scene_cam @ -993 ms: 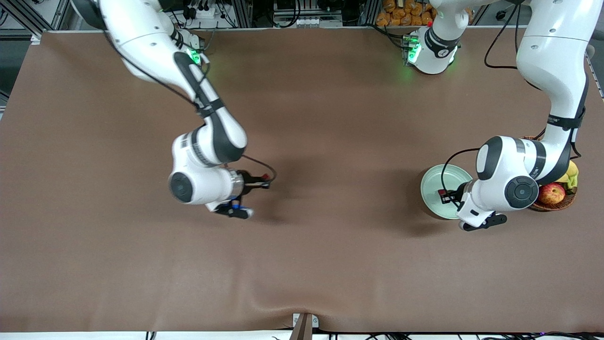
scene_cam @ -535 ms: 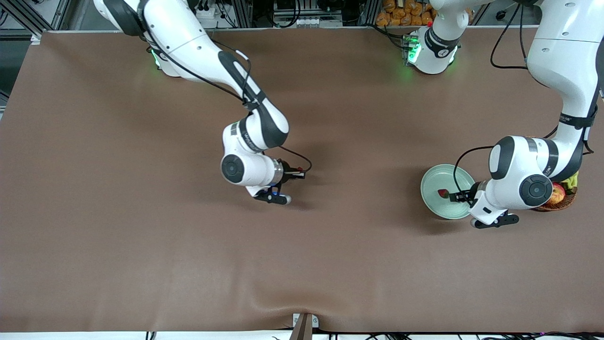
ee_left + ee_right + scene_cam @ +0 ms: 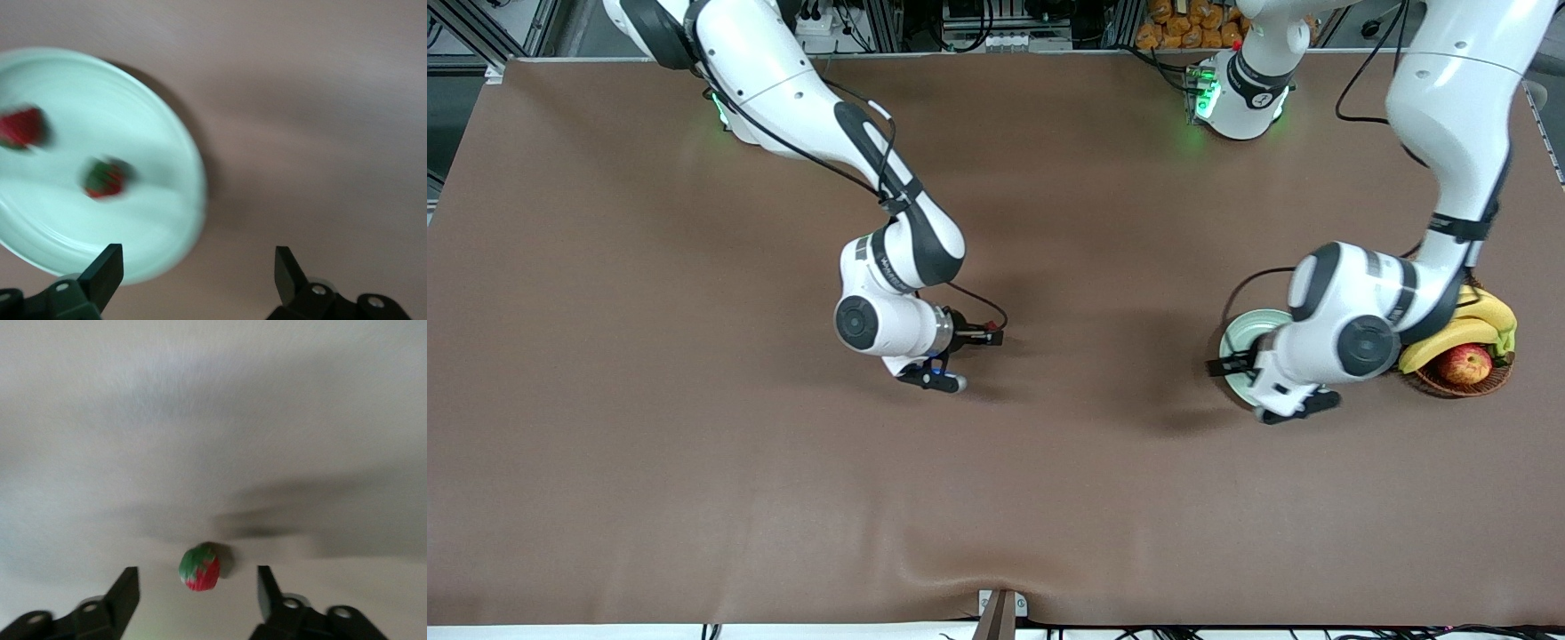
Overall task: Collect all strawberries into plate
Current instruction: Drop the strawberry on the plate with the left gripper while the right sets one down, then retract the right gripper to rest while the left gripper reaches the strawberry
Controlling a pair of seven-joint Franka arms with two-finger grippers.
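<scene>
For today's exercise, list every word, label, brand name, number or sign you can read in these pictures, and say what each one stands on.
No text can be read anywhere.
Small dark lettering on the right arm's wrist link: too small to read.
A dark band with pale marks on the left arm's forearm: too small to read.
Plate, strawberries and table: no marks.

You see a brown table cover (image 3: pixel 694 498) filling the frame, rippled at its lower middle edge; metal framing and cables (image 3: pixel 978 22) run along the top.
</scene>
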